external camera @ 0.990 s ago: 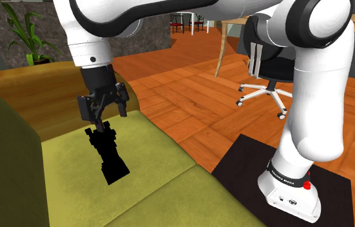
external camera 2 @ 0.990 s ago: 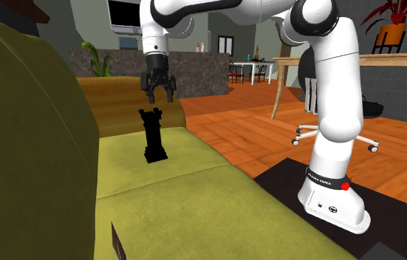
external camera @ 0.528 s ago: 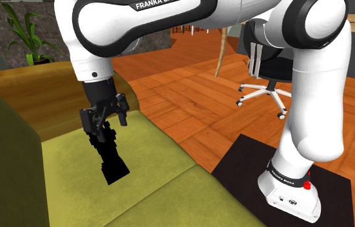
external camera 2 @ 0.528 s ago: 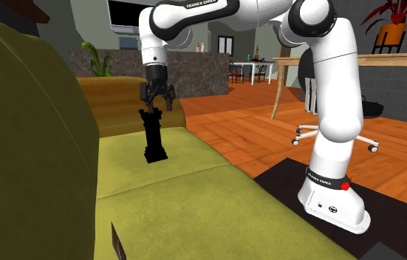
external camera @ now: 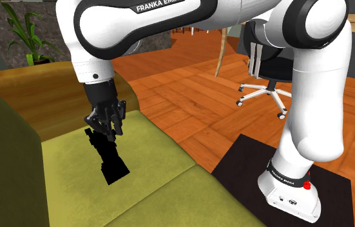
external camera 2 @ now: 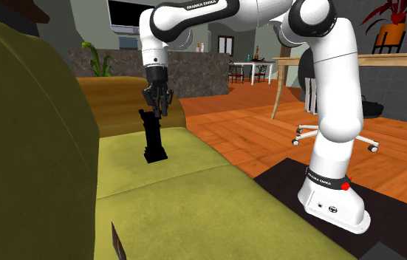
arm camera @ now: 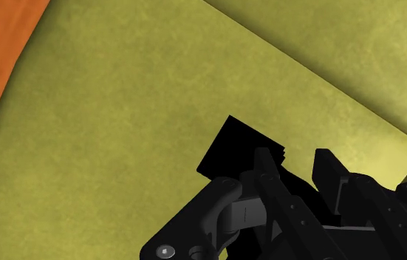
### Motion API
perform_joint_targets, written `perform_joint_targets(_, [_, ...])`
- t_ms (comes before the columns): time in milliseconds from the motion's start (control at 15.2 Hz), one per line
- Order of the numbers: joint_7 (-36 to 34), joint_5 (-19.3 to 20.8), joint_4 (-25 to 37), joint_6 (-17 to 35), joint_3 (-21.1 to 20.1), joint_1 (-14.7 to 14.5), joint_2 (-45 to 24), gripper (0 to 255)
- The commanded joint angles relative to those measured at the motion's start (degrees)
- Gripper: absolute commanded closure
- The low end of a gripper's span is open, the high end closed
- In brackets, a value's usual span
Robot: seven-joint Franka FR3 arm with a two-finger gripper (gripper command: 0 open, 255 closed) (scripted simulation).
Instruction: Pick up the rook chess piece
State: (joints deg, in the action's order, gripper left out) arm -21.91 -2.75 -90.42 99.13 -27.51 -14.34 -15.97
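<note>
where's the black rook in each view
Shoulder view: the black rook chess piece stands left of centre on the olive-green sofa seat.
Second exterior view: left of centre, on that seat.
Wrist view: its square base shows just beyond the black gripper.
Shared landmark: the olive-green seat.

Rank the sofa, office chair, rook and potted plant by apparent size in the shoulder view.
1. sofa
2. office chair
3. rook and potted plant: they look about alike, and the plant stands farther off, so I leave them unranked.
</note>
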Motion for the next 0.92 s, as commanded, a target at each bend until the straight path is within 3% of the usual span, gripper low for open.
perform_joint_targets(0, [0.01,0.01,-0.05,0.01,0.02,0.01,-0.05,255])
perform_joint_targets(858, [-1.18,0.22,9.05,-8.61,-0.24,-0.56,-0.46,255])
